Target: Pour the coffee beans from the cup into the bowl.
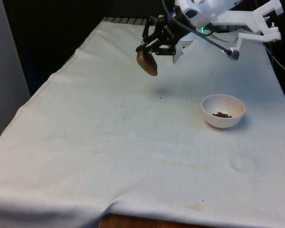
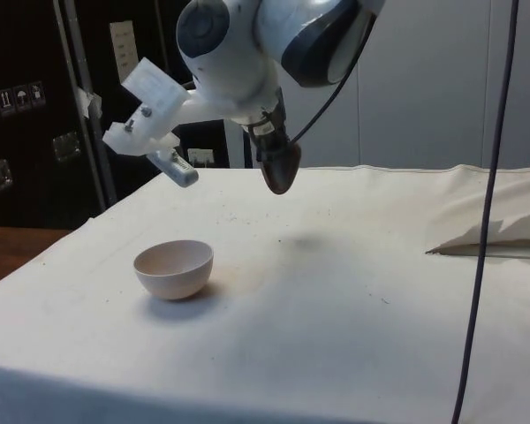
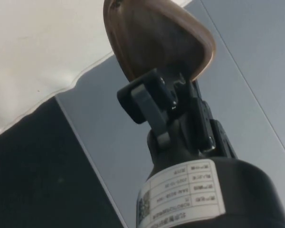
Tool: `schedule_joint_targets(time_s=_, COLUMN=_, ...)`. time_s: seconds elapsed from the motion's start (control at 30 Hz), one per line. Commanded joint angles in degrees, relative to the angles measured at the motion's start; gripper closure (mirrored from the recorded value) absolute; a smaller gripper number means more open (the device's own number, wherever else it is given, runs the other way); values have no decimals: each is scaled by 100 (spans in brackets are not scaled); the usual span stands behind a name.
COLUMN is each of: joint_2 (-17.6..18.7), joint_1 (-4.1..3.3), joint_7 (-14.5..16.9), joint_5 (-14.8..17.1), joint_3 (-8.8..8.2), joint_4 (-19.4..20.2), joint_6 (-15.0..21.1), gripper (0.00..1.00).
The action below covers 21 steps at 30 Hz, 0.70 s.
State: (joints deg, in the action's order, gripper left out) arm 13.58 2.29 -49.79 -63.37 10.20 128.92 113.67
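Note:
A brown wooden cup (image 1: pixel 147 63) hangs tilted in the air above the far middle of the table, its bottom pointing down towards the cloth. My gripper (image 1: pixel 157 47) is shut on the cup's rim. In the side view the cup (image 2: pixel 280 168) hangs under the gripper (image 2: pixel 269 141), well above the cloth. The wrist view has a black finger (image 3: pixel 149 102) clamped against the cup (image 3: pixel 156 40). A white bowl (image 1: pixel 223 110) sits on the cloth towards the front view's right, apart from the cup, with a few dark coffee beans (image 1: pixel 222 114) inside. The bowl (image 2: pixel 174 268) stands low in the side view.
Small dark specks (image 1: pixel 126 111) lie scattered on the white cloth near the middle. The cloth is folded and raised at one table edge (image 2: pixel 495 234). A black cable (image 2: pixel 481 212) hangs down in the side view.

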Motion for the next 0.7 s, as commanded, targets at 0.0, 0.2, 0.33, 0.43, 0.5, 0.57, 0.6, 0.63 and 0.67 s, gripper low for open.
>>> schedule_joint_targets(time_s=0.0, joint_2=0, joint_1=0, joint_7=6, joint_5=6, joint_3=-29, joint_4=11, joint_6=52, gripper=100)
schedule_joint_targets(time_s=0.2, joint_2=-34, joint_1=52, joint_7=138, joint_5=109, joint_3=-235, joint_4=120, joint_6=510, gripper=100)
schedule_joint_targets(time_s=0.33, joint_2=-29, joint_1=52, joint_7=166, joint_5=126, joint_3=-327, joint_4=149, joint_6=653, gripper=100)
schedule_joint_targets(time_s=0.43, joint_2=-23, joint_1=52, joint_7=195, joint_5=155, joint_3=-418, joint_4=172, joint_6=791, gripper=100)
schedule_joint_targets(time_s=0.5, joint_2=-23, joint_1=52, joint_7=223, joint_5=172, joint_3=-510, joint_4=206, joint_6=934, gripper=100)
schedule_joint_targets(time_s=0.57, joint_2=-17, joint_1=52, joint_7=246, joint_5=189, joint_3=-567, joint_4=218, joint_6=1020, gripper=100)
schedule_joint_targets(time_s=0.6, joint_2=0, joint_1=0, joint_7=166, joint_5=126, joint_3=-573, joint_4=189, joint_6=905, gripper=100)
schedule_joint_targets(time_s=0.63, joint_2=-17, joint_1=52, joint_7=258, joint_5=195, joint_3=-596, joint_4=229, joint_6=1066, gripper=100)
schedule_joint_targets(time_s=0.67, joint_2=-11, joint_1=52, joint_7=269, joint_5=201, joint_3=-625, joint_4=241, joint_6=1112, gripper=100)
